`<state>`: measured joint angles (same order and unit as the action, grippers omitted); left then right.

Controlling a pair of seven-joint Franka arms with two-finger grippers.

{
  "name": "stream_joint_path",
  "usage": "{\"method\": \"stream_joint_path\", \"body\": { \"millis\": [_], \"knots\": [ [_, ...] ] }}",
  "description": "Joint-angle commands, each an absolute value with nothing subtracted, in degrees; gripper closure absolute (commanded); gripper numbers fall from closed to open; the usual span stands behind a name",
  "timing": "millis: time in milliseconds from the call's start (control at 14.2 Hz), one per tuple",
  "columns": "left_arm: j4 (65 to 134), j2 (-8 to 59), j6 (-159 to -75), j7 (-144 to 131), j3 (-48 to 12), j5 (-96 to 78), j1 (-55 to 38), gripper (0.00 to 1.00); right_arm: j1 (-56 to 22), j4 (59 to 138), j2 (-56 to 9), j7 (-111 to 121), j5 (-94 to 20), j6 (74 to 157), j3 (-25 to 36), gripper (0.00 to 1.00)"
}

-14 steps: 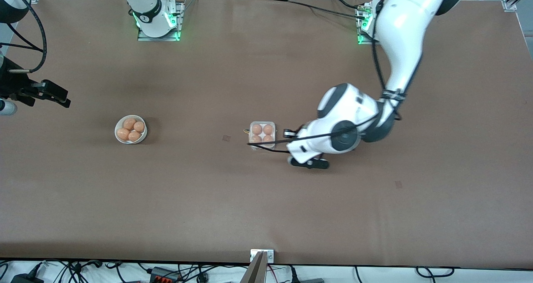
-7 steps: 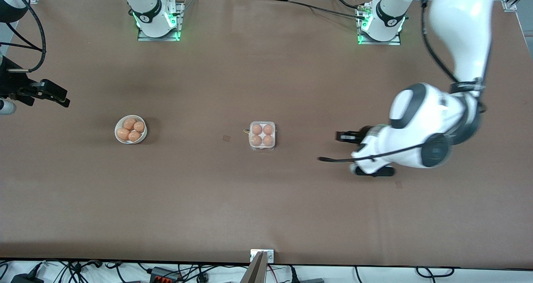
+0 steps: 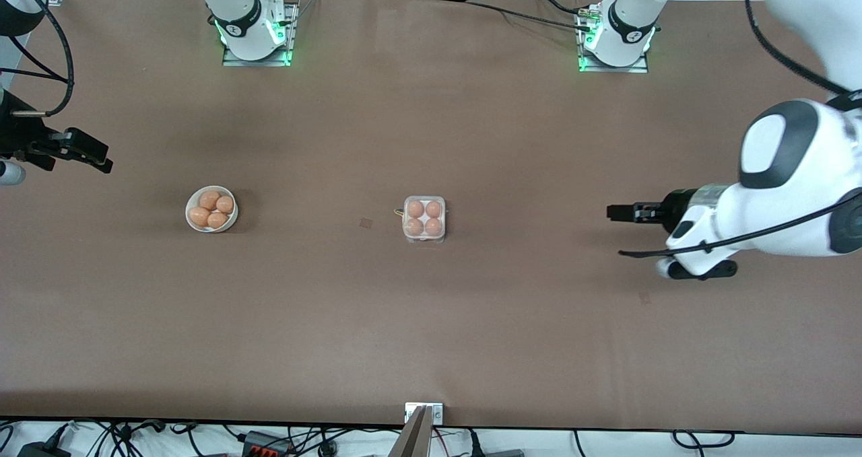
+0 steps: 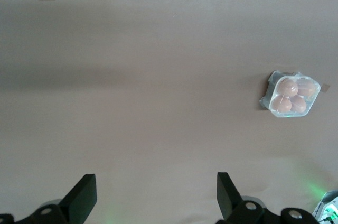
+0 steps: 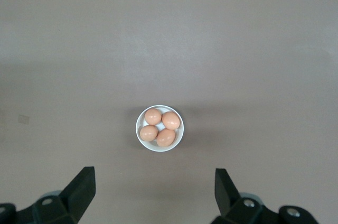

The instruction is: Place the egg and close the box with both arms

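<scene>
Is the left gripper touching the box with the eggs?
Apart. In the front view, bare table lies between the left gripper and the box, which sits alone mid-table.

front: high, faces robots | left wrist: downward, shares box [image 4: 292,96] | right wrist: downward, shares bowl [image 5: 160,128]

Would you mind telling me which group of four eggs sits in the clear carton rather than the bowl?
The eggs at the table's middle: they sit in the clear carton. The others lie in a white bowl toward the right arm's end.
</scene>
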<state>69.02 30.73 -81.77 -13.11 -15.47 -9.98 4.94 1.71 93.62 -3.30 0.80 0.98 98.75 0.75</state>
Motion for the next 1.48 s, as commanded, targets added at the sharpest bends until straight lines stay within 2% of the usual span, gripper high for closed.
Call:
{"method": "stream_joint_path", "body": {
  "millis": [0,141,424,565,706,847,1412],
  "knots": [
    [70.05,27.35,-80.86,-10.03,-15.82,-8.96,8.50,0.00,1.50,93.78,-2.20,0.70,1.67,98.09,0.88,0.00],
    [70.05,26.46,-80.42,-10.19,-15.73,-7.57,9.84,0.00,1.58,93.78,-1.85,0.62,1.50,97.82,0.88,0.00],
    [71.36,18.92,-79.72,-12.38,-16.70,0.26,9.23,0.00,1.58,93.87,-1.23,1.14,1.58,96.86,0.88,0.00],
    [72.07,17.67,-80.07,-13.53,-16.44,-0.09,9.58,0.00,1.67,94.22,-1.05,1.41,1.67,96.50,0.88,0.00],
    [76.52,14.35,-81.20,-15.02,-16.52,-0.26,9.58,0.00,1.58,94.57,-1.05,1.41,1.58,96.42,0.88,0.00],
    [84.51,9.69,-88.12,-17.57,-16.96,-0.26,9.49,0.00,1.58,95.80,-0.44,1.41,1.32,96.59,0.88,0.00],
    [89.11,5.98,-89.56,-10.90,-16.96,-0.35,12.04,0.00,1.67,98.43,0.70,1.32,0.53,98.43,0.97,0.00]
  ]
}}
